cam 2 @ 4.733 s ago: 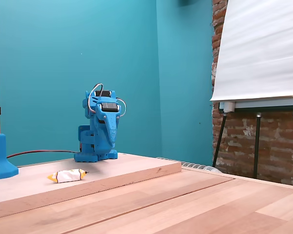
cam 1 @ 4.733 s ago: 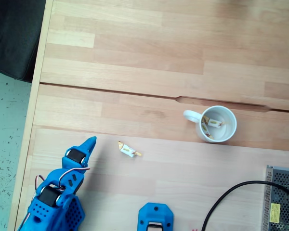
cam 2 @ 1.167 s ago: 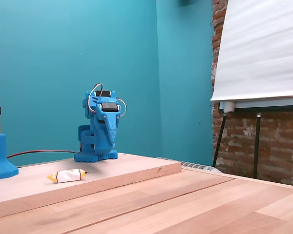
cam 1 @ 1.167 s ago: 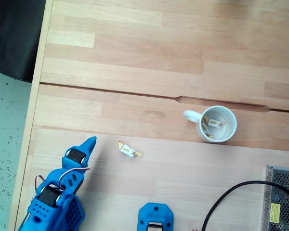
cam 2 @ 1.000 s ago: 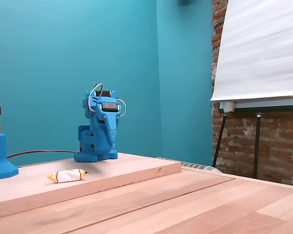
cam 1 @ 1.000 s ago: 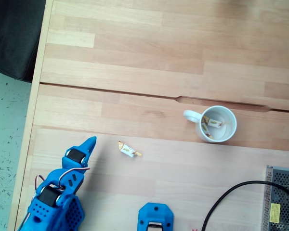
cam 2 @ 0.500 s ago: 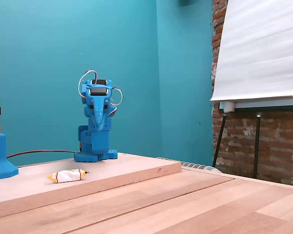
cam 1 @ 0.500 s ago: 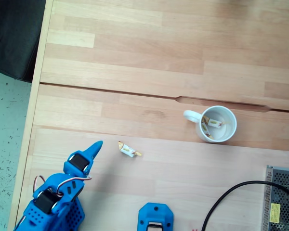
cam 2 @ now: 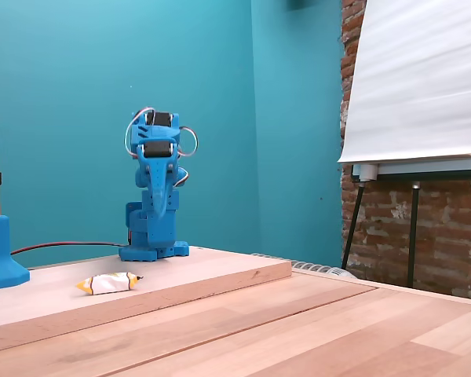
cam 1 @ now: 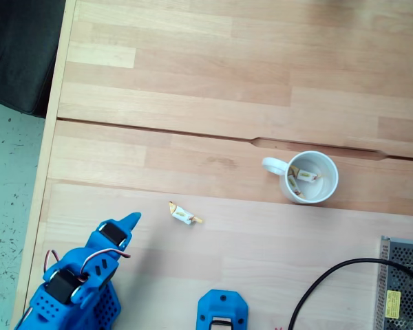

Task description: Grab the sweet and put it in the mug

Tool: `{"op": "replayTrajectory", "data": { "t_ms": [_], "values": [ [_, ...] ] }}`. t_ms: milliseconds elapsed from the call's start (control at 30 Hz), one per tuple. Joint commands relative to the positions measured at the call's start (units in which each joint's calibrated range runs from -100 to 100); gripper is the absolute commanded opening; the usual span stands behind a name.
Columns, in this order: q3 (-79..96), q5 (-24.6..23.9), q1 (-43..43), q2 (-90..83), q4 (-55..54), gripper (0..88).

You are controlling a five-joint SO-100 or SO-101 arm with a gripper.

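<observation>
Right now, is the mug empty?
No: in a fixed view from above, the mug already holds wrapped sweets, while another sweet lies on the table outside it.

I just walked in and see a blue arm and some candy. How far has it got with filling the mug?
Already done: sweets lie inside the mug. In hand: nothing; the pincer hangs empty near the arm's base, apart from the sweet on the board. It is shut. Left: reach that sweet, grip it, carry it over and drop it in.
</observation>
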Motion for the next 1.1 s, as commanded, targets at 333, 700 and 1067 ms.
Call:
{"op": "replayTrajectory", "data": {
  "t_ms": [333,700,1067],
  "values": [
    [-23.33,-1.81,1.03,35.09,0.26,6.4],
    [-16.28,-1.32,8.80,36.04,0.26,6.4],
    [-17.97,0.49,11.70,36.12,0.18,6.4]
  ]
}}
